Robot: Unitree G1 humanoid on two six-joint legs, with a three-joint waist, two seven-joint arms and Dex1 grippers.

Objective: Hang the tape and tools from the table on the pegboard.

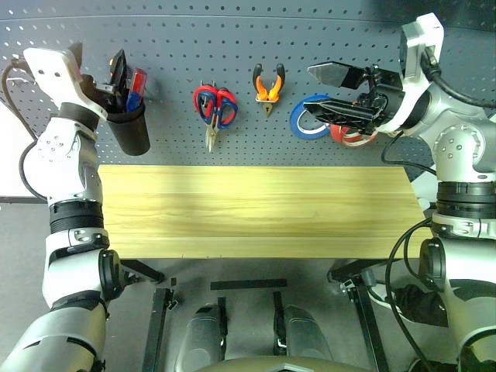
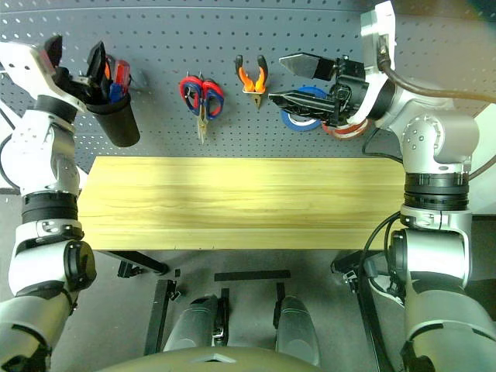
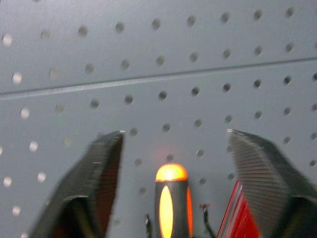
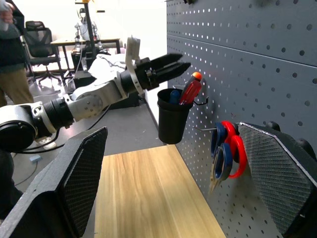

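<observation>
Left gripper (image 1: 116,74) is hovering spread over the cup (image 1: 129,128), probably releasing the screwdriver (image 3: 171,201); right gripper (image 1: 329,91) is idling, spread, beside the pegboard (image 1: 232,39).

The black cup (image 1: 129,128) on the pegboard (image 1: 232,46) hides the lower parts of the tools standing in it. In the left wrist view the screwdriver (image 3: 171,201) beside the cup's red-handled tool (image 3: 237,218) is cut off by the frame's edge (only its orange-capped handle shows, blurred). Right of the cup, the right gripper (image 1: 329,91) covers much of the blue roll (image 1: 308,120) and red roll (image 1: 353,138).
</observation>
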